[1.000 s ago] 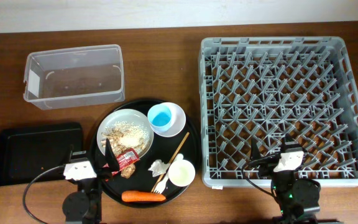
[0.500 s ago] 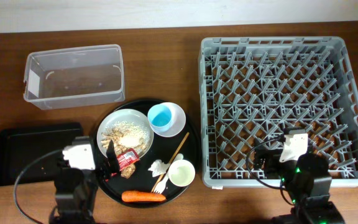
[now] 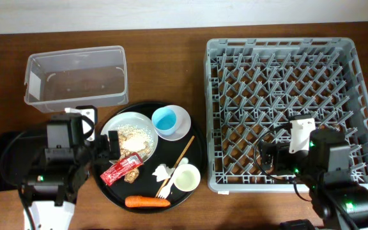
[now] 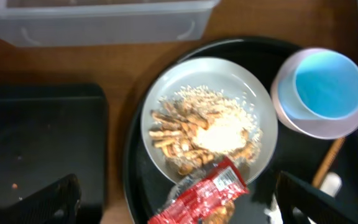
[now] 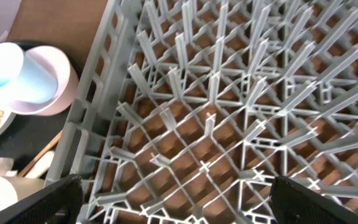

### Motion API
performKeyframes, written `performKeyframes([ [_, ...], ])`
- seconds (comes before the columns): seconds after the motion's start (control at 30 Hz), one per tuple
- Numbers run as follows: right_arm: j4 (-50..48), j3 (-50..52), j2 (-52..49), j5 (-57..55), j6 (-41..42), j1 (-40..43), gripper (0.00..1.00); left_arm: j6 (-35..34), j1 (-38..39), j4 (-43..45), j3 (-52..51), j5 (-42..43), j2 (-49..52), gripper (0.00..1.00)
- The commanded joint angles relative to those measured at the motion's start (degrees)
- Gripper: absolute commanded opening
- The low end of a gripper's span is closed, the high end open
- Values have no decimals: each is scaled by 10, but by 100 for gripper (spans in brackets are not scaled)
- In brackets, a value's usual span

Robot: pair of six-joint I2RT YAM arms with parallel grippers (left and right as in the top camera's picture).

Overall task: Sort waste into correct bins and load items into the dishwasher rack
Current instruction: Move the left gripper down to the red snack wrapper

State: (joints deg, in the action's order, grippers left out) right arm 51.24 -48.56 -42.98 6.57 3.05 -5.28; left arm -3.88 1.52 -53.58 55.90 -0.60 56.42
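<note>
My left gripper [image 3: 107,148] [image 4: 182,208] hangs open above the left edge of the white plate [image 3: 133,131] [image 4: 253,106], which carries beige food scraps [image 4: 204,130]. Below its fingers lie the red wrapper [image 3: 121,169] [image 4: 213,190] and a brown lump [image 3: 131,177]. The pinkish bowl [image 3: 183,118] [image 5: 55,93] holds the light blue cup [image 3: 165,119] [image 4: 325,84]. Tissue [image 3: 163,171], fork [image 3: 165,186], small white cup [image 3: 187,177], chopstick [image 3: 185,153] and carrot [image 3: 147,202] lie nearby. My right gripper [image 3: 266,157] [image 5: 179,202] is open over the dishwasher rack [image 3: 286,76] [image 5: 229,112].
The round black tray [image 3: 200,144] carries all the dishes and waste. The clear tub [image 3: 75,76] [image 4: 98,25] stands behind it. The shallow black tray [image 3: 18,150] [image 4: 36,143] lies at the left, partly under my left arm. The rack's near-left wall [image 5: 86,124] borders the round tray.
Both arms have lifted. The left gripper now sits beside the plate, the right over the rack's front. More of the red wrapper shows.
</note>
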Motion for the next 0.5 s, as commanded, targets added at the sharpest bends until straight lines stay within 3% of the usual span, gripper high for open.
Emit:
performKeyframes([
  [0.0, 5, -10, -17, 16, 11, 5, 99, 3, -2, -55, 12, 86, 12, 99],
  [0.23, 6, -10, -48, 16, 35, 5, 99, -101, -2, -149, 12, 118, 76, 99],
  [0.47, 9, -10, -49, 16, 34, 5, 99, -106, 1, -161, 11, 115, 173, 99],
])
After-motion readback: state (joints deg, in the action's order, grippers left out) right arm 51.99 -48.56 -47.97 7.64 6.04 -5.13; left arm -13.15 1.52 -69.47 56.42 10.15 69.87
